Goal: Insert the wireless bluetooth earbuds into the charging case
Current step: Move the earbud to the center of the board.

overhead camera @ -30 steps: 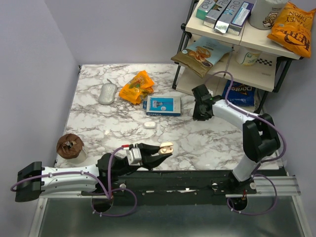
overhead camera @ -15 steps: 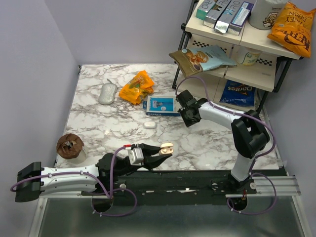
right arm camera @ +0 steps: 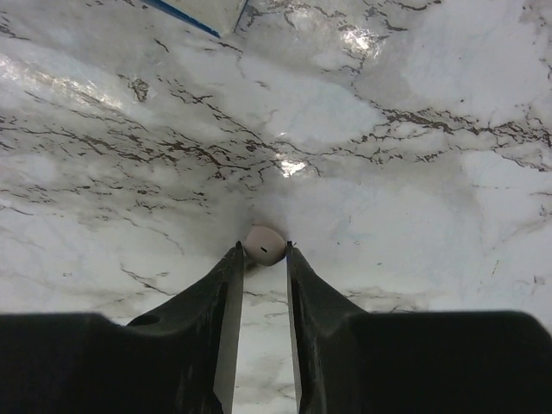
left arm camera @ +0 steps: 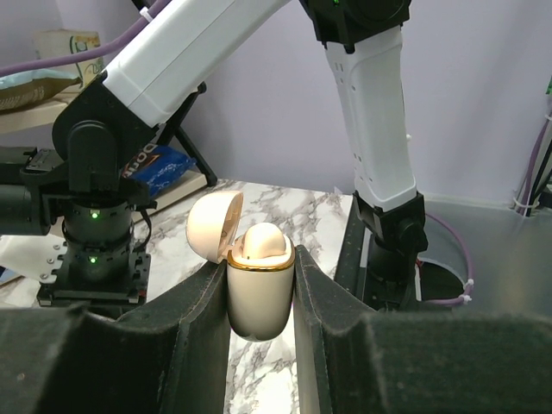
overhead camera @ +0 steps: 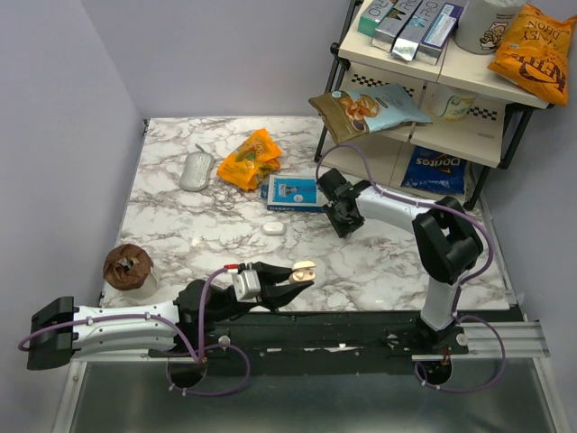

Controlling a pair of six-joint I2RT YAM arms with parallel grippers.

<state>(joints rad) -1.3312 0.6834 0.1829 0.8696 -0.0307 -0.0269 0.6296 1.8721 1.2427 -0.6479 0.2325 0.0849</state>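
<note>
The left gripper (left arm camera: 259, 285) is clamped on the charging case (left arm camera: 257, 302) at the near edge of the table (overhead camera: 180, 225). The case is upright, its lid (left arm camera: 214, 226) flipped back to the left. One earbud (left arm camera: 261, 244) sits in the mouth, only its rounded top showing. The fingers hide the sides of the case, and from above it is a small cream blob (overhead camera: 304, 268).

The right gripper (right arm camera: 264, 252), right of centre, points down at a second earbud (right arm camera: 265, 244) lying on the marble. The jaws stand narrowly apart, their tips either side of it. Whether they touch it I cannot tell. From overhead the gripper (overhead camera: 338, 221) covers that earbud. A blue-and-white box (overhead camera: 296, 193) lies just to its far left, cut off in the wrist view.
</note>
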